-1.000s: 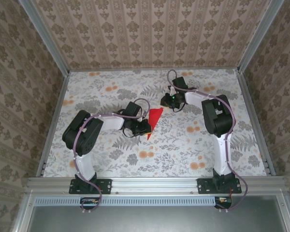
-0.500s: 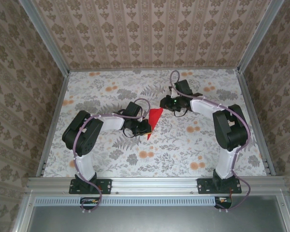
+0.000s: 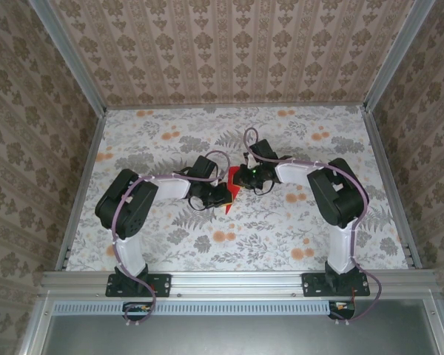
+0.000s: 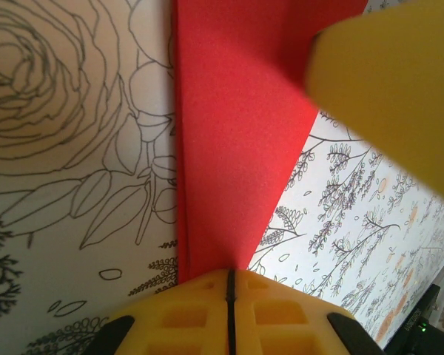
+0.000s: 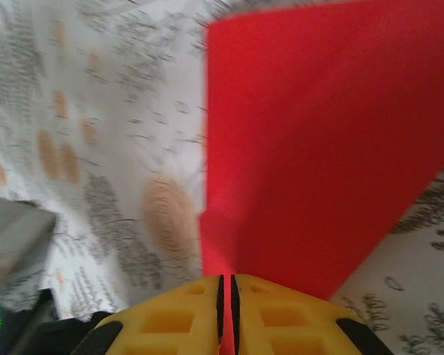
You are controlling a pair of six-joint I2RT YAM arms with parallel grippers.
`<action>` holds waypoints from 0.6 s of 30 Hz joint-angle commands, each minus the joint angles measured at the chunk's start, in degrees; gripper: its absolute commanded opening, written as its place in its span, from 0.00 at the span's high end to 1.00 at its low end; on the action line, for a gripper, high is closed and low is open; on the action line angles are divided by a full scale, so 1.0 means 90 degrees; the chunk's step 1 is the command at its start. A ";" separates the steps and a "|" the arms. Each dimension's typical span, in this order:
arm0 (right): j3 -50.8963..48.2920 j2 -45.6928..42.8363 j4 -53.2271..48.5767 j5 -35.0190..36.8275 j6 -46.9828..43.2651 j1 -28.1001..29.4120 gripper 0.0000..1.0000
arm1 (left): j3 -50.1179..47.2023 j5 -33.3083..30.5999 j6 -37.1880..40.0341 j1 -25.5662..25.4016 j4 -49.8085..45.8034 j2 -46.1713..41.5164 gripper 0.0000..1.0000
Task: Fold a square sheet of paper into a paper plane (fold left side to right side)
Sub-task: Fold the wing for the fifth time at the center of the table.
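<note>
The red paper (image 3: 232, 194) lies near the middle of the flowered table (image 3: 163, 137), between the two claws. In the overhead view the left claw (image 3: 220, 197) sits against its lower left side and the right claw (image 3: 240, 177) against its upper right side. The two claws are very near each other.

From the left wrist, the paper (image 4: 229, 148) has a straight edge running down the left of the frame, where stacked layers show. Its other edge slants in from the upper right. Both edges meet at a narrow end that goes into the left claw (image 4: 229, 285), whose yellow pads are pressed together on it. A blurred yellow shape crosses the paper at the upper right.

From the right wrist, the paper (image 5: 318, 148) shows a straight left edge, a top edge near the frame's top, and a slanted lower right edge. The right claw (image 5: 226, 288) is closing on it, with red showing in the slit between the pads.

Bare table spreads all around, and the patterned walls (image 3: 229, 52) stand well apart from the arms.
</note>
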 commanded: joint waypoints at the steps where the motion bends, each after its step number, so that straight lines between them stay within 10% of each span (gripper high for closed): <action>1: 0.0070 0.0265 -0.0420 0.0085 0.0116 0.0014 0.86 | -0.0050 -0.0181 0.0126 -0.0087 -0.0747 -0.0014 0.91; 18: 0.0189 0.0530 -0.0991 0.0373 -0.0084 0.0010 0.88 | 0.0251 0.0448 0.0144 -0.0116 -0.0946 -0.0646 0.85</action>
